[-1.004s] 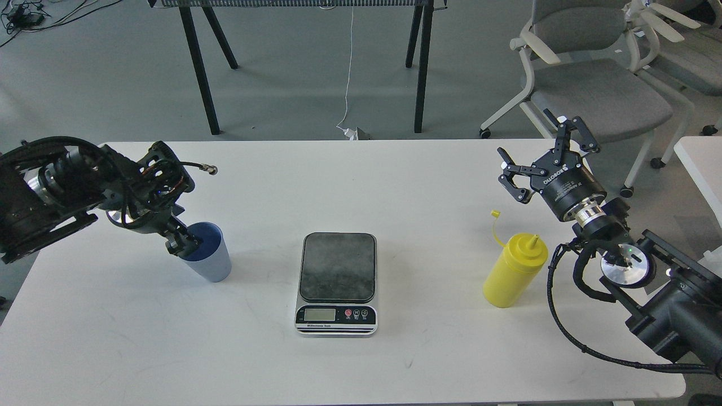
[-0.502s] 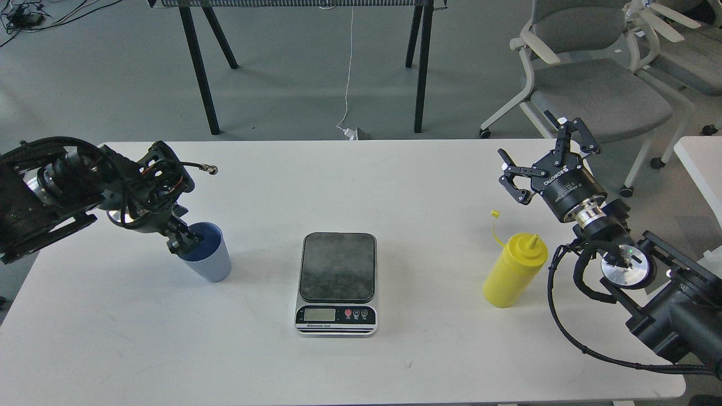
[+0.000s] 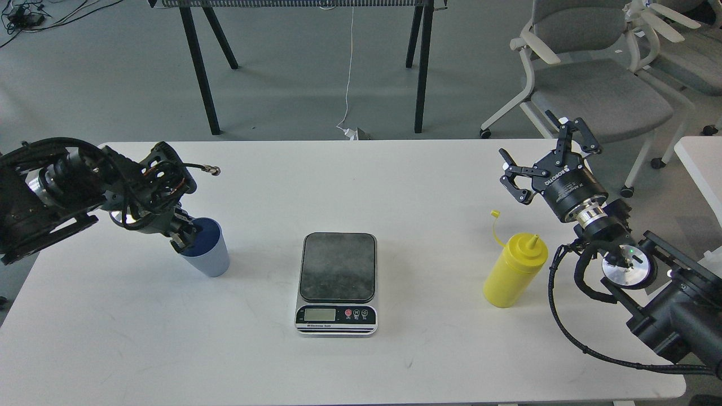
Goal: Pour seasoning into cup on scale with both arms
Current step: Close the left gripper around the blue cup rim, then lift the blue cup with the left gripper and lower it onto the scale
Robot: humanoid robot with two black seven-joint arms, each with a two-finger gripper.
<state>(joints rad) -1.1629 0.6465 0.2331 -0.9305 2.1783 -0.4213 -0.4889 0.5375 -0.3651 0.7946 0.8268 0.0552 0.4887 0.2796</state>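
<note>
Left gripper (image 3: 181, 238) sits at the near-left rim of the cup (image 3: 206, 254), fingers pinched on the rim, one inside and one outside as far as the dark view shows. The light blue cup stands upright on the white table (image 3: 338, 366) well left of the scale (image 3: 337, 282). Scale sits flat mid-table, platform bare, display facing the near edge. The seasoning (image 3: 513, 270), a yellow squeeze bottle, stands upright well right of the scale, its tethered cap hanging off to its upper left. Right gripper (image 3: 544, 160) hovers above and behind the bottle, fingers spread wide, holding nothing, clear of the bottle. Grey chair (image 3: 592, 90) behind the table.
</note>
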